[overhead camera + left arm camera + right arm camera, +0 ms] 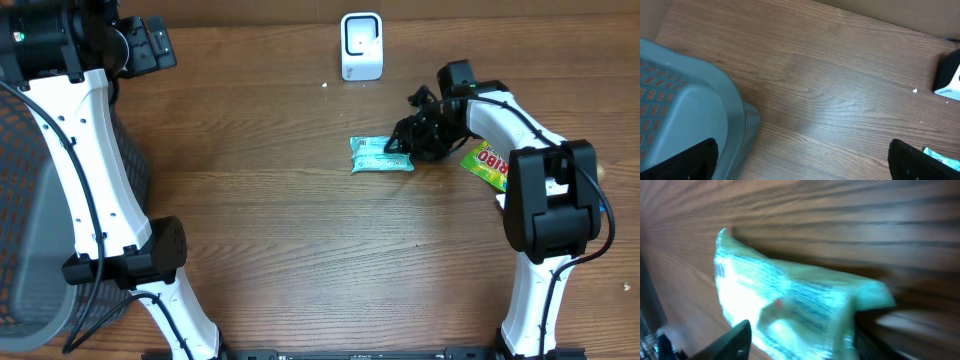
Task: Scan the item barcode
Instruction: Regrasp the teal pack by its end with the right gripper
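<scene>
The right tool (405,140) is seen lowered to the desk (300,250) at the right end of a green packet (381,155), which lies flat on the wood a little right of the middle, in front of the white scanner (361,46) and well apart from it. In the right wrist view the green packet (790,305) is framed by the right tool (802,335): one dark finger (735,340) is set at its lower left edge and the other at its crumpled right end, so the jaws are held part-way open around it. Printed text can be made out on the wrapper, but the view is blurred and no barcode can be picked out. Whether the packet is actually pinched or only straddled cannot be told. A yellow-green sweet bag (487,163) is partly covered by the right arm, just beside the tool. The left tool (150,45) is held at the far left corner, above the edge of the basket (25,200). In the left wrist view its fingers (695,160) are spread wide at the lower corners of the picture, with nothing between them or touched by them; below them the grey basket (690,100) and bare desk (830,90) are shown, and the scanner (950,80) appears at the right edge.
</scene>
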